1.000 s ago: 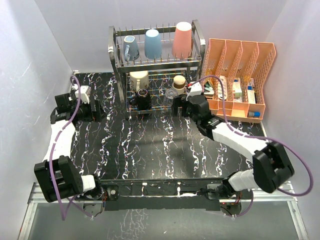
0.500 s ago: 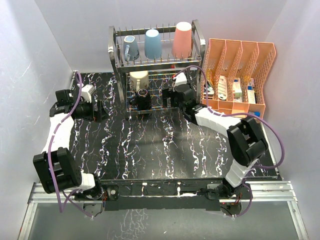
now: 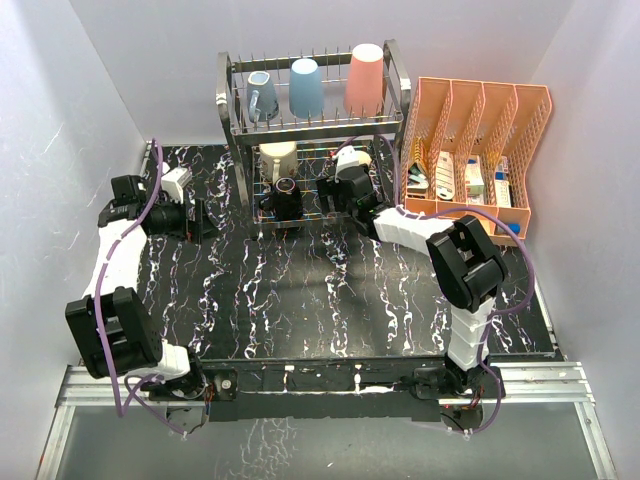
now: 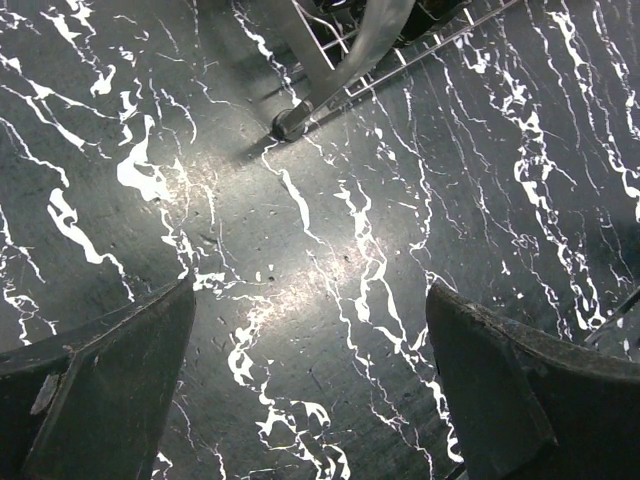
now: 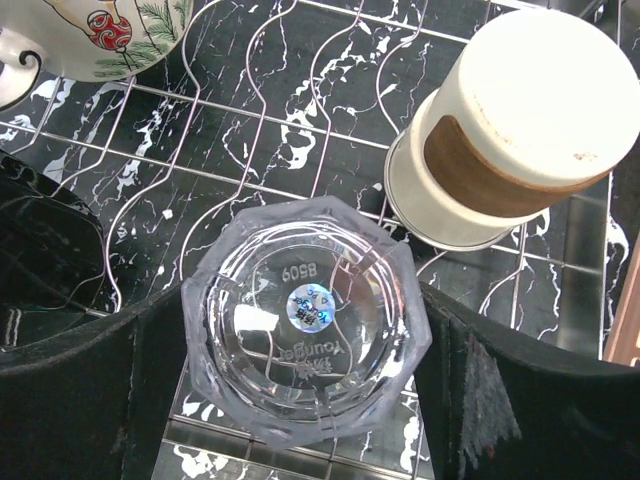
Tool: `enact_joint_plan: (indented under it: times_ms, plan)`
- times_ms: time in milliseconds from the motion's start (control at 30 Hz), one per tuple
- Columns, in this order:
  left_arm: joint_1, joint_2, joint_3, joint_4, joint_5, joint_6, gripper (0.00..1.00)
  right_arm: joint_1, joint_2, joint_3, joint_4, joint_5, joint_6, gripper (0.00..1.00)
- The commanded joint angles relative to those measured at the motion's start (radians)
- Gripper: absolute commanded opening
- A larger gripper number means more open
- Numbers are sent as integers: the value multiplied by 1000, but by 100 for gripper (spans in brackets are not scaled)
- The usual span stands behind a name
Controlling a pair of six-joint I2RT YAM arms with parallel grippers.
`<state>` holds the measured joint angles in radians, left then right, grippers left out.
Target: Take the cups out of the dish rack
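The silver dish rack (image 3: 232,110) stands at the back. Its upper tier holds a grey-blue mug (image 3: 260,96), a light-blue tumbler (image 3: 306,88) and a salmon tumbler (image 3: 366,78). The lower tier holds a cream mug (image 3: 278,158), a dark mug (image 3: 285,198), and an upturned clear glass (image 5: 305,320) beside a cream cup with a brown band (image 5: 510,120). My right gripper (image 3: 335,190) is open over the lower tier; in the right wrist view (image 5: 305,340) its fingers flank the clear glass closely. My left gripper (image 3: 200,220) is open and empty over the table (image 4: 310,380), near the rack's foot (image 4: 290,122).
An orange slotted organizer (image 3: 480,150) with small boxes stands right of the rack. White walls close in the left, back and right. The rack's wire floor (image 5: 250,130) lies under the glass. The painted cream mug (image 5: 100,35) and the dark mug (image 5: 40,230) stand left of the glass.
My right arm has swung left and into the rack's lower tier, bringing its fingers around the clear glass. My left gripper has barely shifted.
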<state>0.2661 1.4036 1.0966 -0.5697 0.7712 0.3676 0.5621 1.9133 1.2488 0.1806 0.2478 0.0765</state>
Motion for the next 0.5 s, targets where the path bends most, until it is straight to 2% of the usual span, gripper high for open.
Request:
enact_joint_plan:
  times_ms: [0, 133, 333, 467]
  plan:
    - [2, -11, 36, -37, 97, 17, 97, 5, -13, 46, 27, 21, -60, 81]
    - [2, -28, 20, -30, 115, 14, 97, 5, -24, 37, 20, 51, -92, 60]
    - [1, -31, 22, -54, 119, 51, 97, 5, -39, 36, 13, 21, -86, 45]
    - [1, -79, 5, -42, 128, 71, 97, 5, -83, 16, 7, 20, -54, 27]
